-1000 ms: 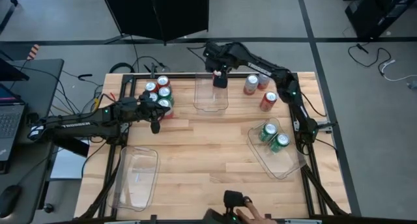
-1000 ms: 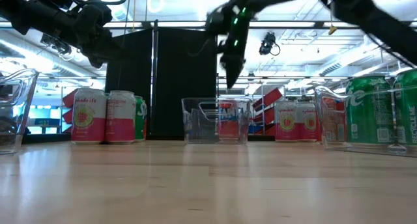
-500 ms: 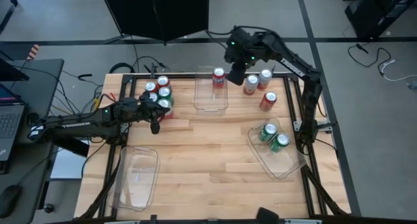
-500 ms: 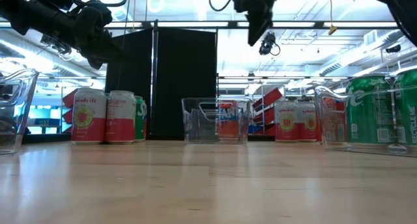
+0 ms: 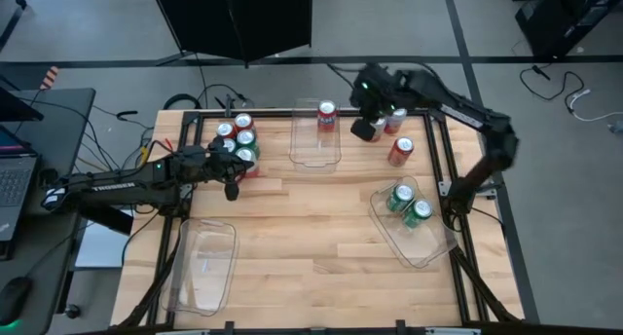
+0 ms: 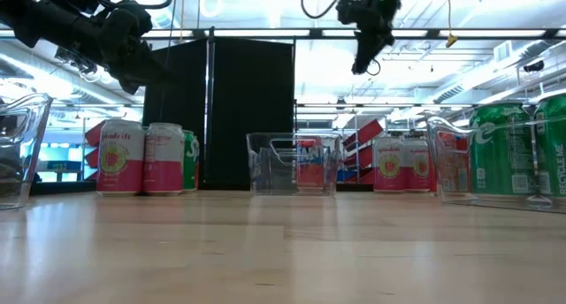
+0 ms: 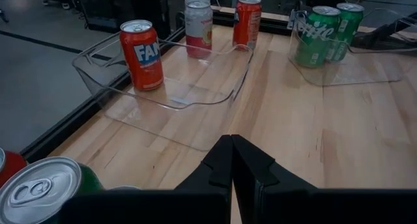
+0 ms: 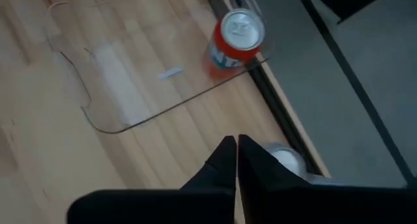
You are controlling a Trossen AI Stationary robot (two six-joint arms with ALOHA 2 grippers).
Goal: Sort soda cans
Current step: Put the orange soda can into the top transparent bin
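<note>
Right tool (image 8: 236, 160) closed above cylindrical white-and-pink can (image 8: 232, 42).

Table centre (image 5: 311, 213): bare wood, open passage from left to right.
Far left: can cluster (image 5: 237, 138), with the left gripper (image 5: 232, 191) just beside it.
Far middle: clear bin (image 5: 315, 140) holding one red can (image 5: 326, 115).
Far right: loose cans (image 5: 400, 151) under the raised right gripper (image 5: 365, 130).
Right: bin of green cans (image 5: 408, 204).
Near left: clear bin (image 5: 202, 267).

Red can (image 5: 326, 114) in clear bin (image 5: 313, 152); green cans (image 5: 409, 204); pale wood table (image 5: 311, 238)
</note>
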